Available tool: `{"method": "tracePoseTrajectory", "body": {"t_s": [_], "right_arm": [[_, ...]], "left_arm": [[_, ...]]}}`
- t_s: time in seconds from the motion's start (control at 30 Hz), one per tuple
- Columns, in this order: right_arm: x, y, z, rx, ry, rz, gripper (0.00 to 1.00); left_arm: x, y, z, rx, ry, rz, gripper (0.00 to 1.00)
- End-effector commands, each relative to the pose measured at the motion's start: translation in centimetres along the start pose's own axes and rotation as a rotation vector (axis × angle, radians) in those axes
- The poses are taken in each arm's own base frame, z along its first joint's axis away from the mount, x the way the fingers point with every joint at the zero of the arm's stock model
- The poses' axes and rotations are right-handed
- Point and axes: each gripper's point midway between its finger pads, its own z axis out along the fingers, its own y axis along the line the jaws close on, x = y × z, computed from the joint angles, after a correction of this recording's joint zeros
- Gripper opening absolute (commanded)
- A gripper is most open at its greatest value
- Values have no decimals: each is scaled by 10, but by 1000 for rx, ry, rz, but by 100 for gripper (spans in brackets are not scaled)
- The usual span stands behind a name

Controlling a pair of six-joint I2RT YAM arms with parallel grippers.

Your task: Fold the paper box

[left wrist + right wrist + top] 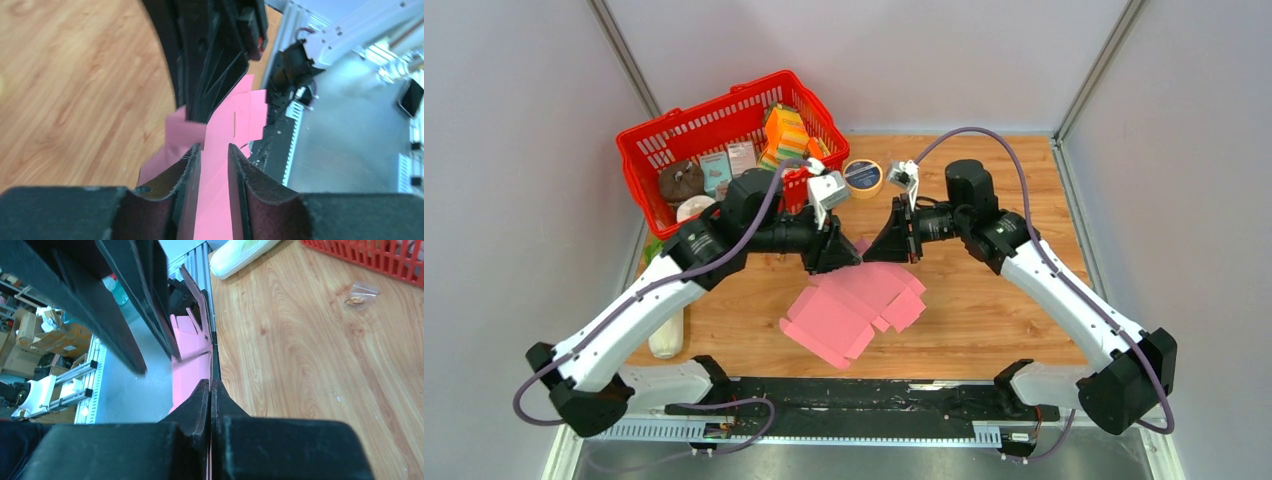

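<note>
My right gripper (210, 385) is pinched tight on the far edge of the paper box (854, 305). The left gripper (214, 147), just beside it, stands narrow with pink card between its fingers; I cannot tell whether it bites. If my arms pull apart or twist unevenly, I judge the thin card may tear or crease off its fold lines. The box is held up above a wooden table (984, 320). Beyond the box are a tape roll (863, 177), a red basket (724, 125) and grey walls.
</note>
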Motion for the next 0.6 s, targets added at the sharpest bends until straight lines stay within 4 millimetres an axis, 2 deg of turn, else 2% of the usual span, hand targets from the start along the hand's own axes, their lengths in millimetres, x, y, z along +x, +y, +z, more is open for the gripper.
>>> {"method": "tracePoseTrajectory", "body": {"t_s": [0.0,0.03,0.07,0.13,0.2,0.33,0.43,0.57], "right_arm": [[-8,4,-15,9,-45,-23,0],[-9,1,-20,19,-52,-20,0],[-10,0,-21,21,-56,-17,0],[-11,-2,-25,26,-60,-10,0],[-13,-3,-25,23,-61,-9,0],[-15,-8,-23,38,-69,-3,0],[-17,-11,-23,52,-76,7,0],[-20,-15,-22,73,-96,25,0]], "left_arm": [[-10,17,-48,-232,-111,45,32],[1,22,-51,-255,-101,22,31],[1,19,-62,-273,-133,2,29],[16,29,-68,-324,-134,-37,29],[20,33,-76,-371,-158,-56,29],[36,53,-76,-478,-129,-121,12],[40,62,-72,-512,-107,-147,5],[41,67,-62,-519,-89,-160,1]]}}
